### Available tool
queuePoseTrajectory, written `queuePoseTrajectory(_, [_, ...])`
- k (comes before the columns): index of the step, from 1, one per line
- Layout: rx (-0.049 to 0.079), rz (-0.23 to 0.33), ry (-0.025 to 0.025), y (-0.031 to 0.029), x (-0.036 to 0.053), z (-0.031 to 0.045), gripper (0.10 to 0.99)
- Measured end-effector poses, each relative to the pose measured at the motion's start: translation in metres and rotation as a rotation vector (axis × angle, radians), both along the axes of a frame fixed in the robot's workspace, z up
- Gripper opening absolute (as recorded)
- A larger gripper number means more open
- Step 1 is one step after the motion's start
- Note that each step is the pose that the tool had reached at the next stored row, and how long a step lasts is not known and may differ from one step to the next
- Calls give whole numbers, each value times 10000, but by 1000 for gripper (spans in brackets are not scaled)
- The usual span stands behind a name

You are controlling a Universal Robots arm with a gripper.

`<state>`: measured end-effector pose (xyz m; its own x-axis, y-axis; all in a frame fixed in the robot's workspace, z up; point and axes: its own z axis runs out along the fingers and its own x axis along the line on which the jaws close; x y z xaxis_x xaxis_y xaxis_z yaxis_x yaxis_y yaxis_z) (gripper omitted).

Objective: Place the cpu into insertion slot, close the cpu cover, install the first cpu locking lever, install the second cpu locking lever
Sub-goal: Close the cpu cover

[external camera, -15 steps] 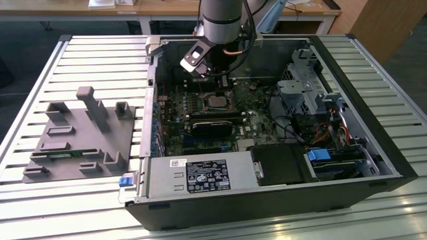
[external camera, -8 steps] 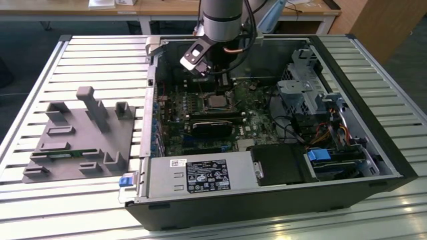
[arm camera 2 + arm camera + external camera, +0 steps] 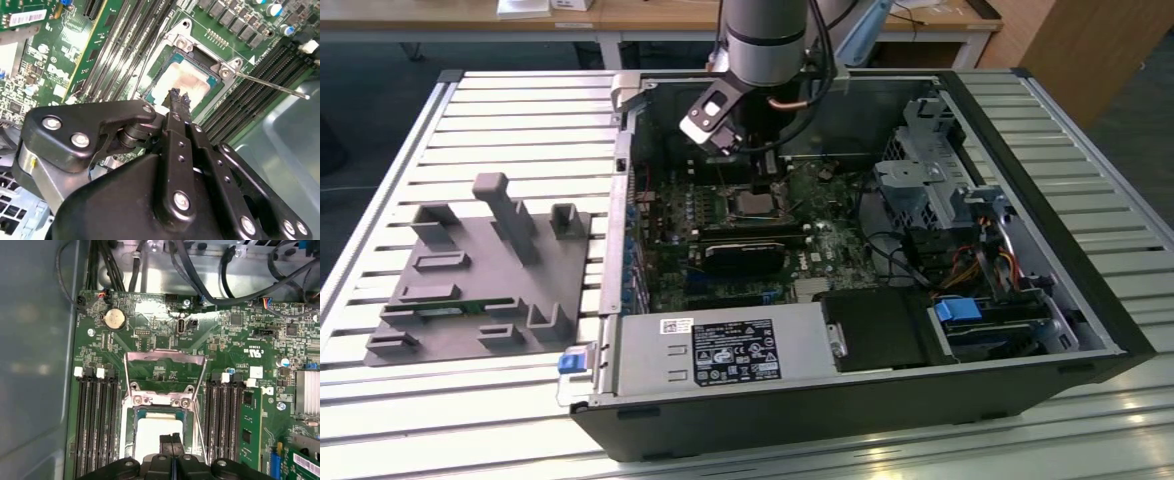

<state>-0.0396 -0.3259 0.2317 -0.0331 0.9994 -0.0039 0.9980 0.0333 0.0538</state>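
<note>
Exterior view: my arm (image 3: 767, 40) reaches into an open computer case (image 3: 854, 415) on the slatted tabletop (image 3: 520, 130); the claw (image 3: 766, 178) hangs over the insertion slot (image 3: 750, 207). Second wrist view: the cpu (image 3: 187, 80) lies flat in the slot, pale top up. I judge it light, rigid and fragile, best held by its edges. The claw's fingers are pressed together, empty, tips at the chip; contact unclear. First wrist view: the cpu cover (image 3: 165, 355) stands flipped open.
</note>
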Motion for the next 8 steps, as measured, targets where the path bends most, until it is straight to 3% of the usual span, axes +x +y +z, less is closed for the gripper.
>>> queuePoseTrajectory(5, [2,0,18,0,0,189,106])
queuePoseTrajectory(8, [4,1,37,0,12,233,106])
